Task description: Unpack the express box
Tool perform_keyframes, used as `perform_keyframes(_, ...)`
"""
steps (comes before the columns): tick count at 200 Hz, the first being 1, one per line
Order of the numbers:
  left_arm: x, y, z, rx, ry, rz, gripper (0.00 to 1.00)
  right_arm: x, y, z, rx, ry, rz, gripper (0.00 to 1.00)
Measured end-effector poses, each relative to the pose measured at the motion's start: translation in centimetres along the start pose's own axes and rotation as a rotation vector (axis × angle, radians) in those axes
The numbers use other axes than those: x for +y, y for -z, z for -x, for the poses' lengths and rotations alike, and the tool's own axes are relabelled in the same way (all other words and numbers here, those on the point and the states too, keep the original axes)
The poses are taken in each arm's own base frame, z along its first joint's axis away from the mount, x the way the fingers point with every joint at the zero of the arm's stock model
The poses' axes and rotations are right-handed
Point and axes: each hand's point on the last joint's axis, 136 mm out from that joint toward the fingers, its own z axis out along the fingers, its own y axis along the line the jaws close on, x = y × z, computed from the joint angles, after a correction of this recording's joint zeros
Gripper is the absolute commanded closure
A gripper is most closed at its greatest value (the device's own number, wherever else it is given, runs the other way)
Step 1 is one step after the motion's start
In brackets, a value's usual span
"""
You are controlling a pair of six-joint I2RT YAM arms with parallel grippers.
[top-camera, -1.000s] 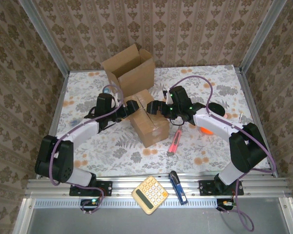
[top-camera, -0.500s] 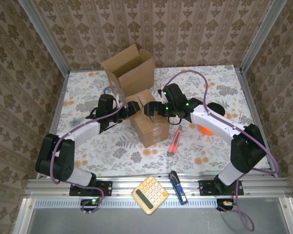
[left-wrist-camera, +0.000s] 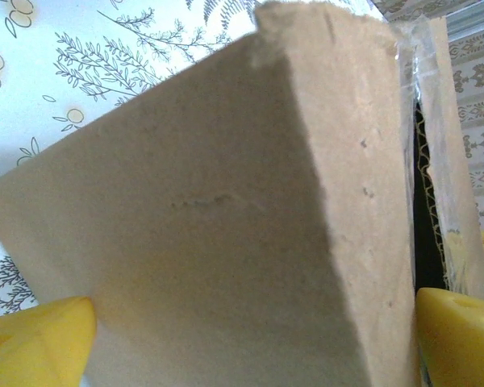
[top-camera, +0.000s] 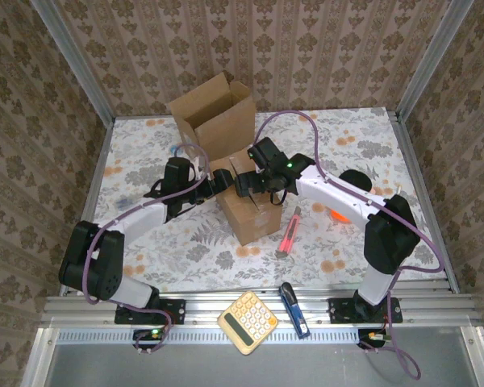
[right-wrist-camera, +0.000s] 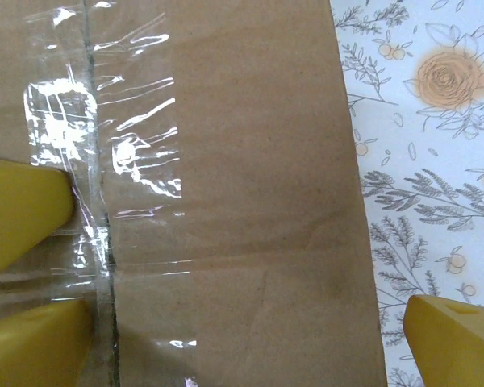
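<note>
Top view: box [top-camera: 248, 205] at frame centre, its tape already slit; opening it is the step in hand. My left gripper [top-camera: 219, 179] extends from the left and my right gripper [top-camera: 244, 181] from the right, both low at its upper end. Left wrist: jaws wide, straddling a box corner, holding nothing. Right wrist: jaws wide over the tape [right-wrist-camera: 105, 161] seam, empty. Next, I judge: part that seam.
</note>
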Motion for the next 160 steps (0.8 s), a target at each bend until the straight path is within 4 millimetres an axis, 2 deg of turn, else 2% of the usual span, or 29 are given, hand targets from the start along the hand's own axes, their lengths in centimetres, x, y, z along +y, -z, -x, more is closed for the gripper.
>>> perform_keyframes(84, 0.2, 0.1, -0.4, -0.012, 0.017, 0.005, 0.0, -1.3, 0.5, 1.1, -0.018, 0.139, -0.243, 0.0)
perform_keyframes(160, 0.5, 0.5, -1.4, -0.019, 0.007, -0.004, 0.0, -1.6, 0.8, 1.6, -0.006, 0.222, -0.387, 0.01)
